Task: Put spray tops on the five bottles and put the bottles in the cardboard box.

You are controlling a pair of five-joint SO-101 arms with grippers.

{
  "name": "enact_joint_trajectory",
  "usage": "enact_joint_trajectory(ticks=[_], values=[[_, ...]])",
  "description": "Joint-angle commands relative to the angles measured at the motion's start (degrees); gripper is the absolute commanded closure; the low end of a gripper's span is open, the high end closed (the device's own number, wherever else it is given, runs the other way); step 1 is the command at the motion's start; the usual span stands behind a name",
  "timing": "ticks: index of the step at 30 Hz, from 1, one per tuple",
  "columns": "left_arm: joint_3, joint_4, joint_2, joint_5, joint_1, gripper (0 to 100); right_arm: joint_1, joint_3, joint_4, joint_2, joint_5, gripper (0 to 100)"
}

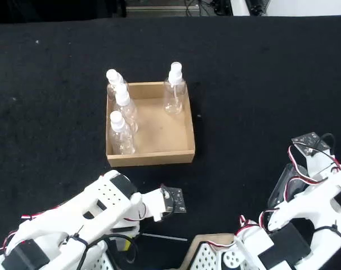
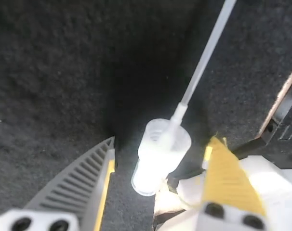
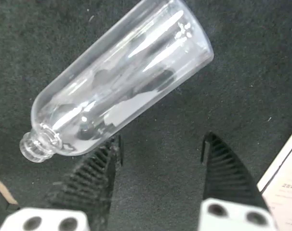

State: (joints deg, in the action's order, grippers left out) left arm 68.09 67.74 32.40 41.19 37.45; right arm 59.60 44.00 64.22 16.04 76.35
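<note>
left end effector straddles spray top | bottle beyond right end effector

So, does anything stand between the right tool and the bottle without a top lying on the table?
Nothing visible does. The bottle lies on its side just ahead of the open right tool, with only bare black cloth between them.
</note>
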Motion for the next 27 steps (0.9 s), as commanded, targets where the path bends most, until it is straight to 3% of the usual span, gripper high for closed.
enact_joint_trajectory(ticks=[1, 12, 18, 25, 27], values=[[-0.7, -0.8, 0.7, -0.4, 0.8, 80, 0.6, -2.9, -1.2, 0.0, 0.0, 75.0], [-6.6, 8.4, 0.8, -0.4, 0.3, 82, 0.5, -2.9, -1.2, 0.0, 0.0, 75.0], [-7.7, 6.5, 0.8, -0.4, 0.5, 92, 0.7, -2.9, -1.2, 0.0, 0.0, 75.0], [-7.4, 6.4, 0.8, -0.4, 0.4, 92, 0.8, -2.9, -1.3, 0.0, 0.0, 75.0], [-8.2, 9.6, 0.8, 0.0, 0.3, 92, 0.8, -3.0, -1.3, 0.0, 0.0, 75.0]])
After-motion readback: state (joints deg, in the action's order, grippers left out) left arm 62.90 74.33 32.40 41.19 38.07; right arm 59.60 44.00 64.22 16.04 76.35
